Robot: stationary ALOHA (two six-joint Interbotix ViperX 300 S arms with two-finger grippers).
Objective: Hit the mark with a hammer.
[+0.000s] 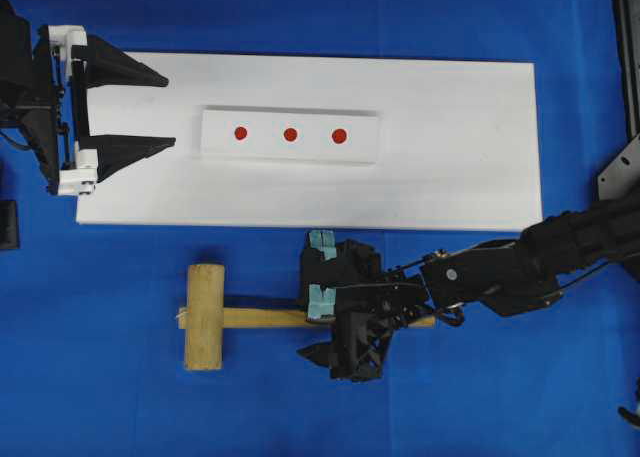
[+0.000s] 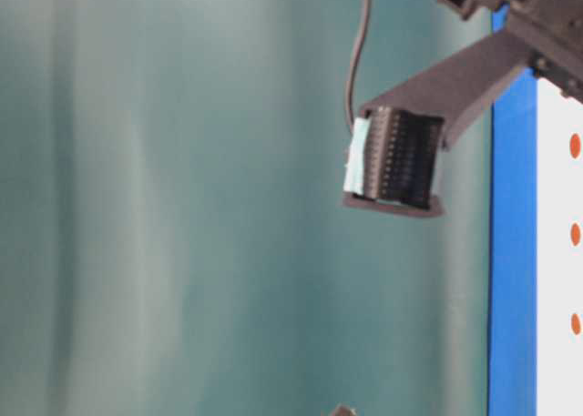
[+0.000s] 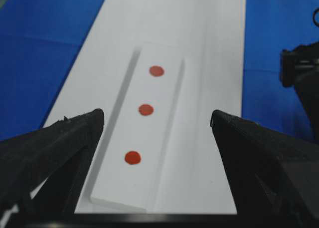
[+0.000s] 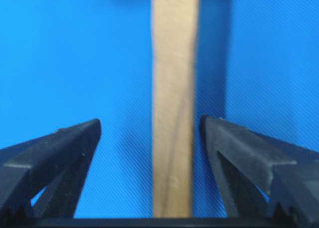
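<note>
The hammer (image 1: 205, 316), a light-wood mallet, lies on the blue cloth in front of the white board, head to the left, handle running right. My right gripper (image 1: 322, 320) is open and straddles the handle (image 4: 172, 138), one finger on each side, apart from the wood. Three red marks (image 1: 290, 134) sit in a row on a raised white strip (image 1: 290, 152) on the board; they also show in the left wrist view (image 3: 145, 109). My left gripper (image 1: 168, 110) is open and empty, at the board's left end, pointing toward the strip.
The white board (image 1: 450, 167) lies across the blue cloth. The right arm (image 1: 520, 267) reaches in from the right. In the table-level view one finger (image 2: 401, 166) of a gripper hangs in front of a blurred teal background.
</note>
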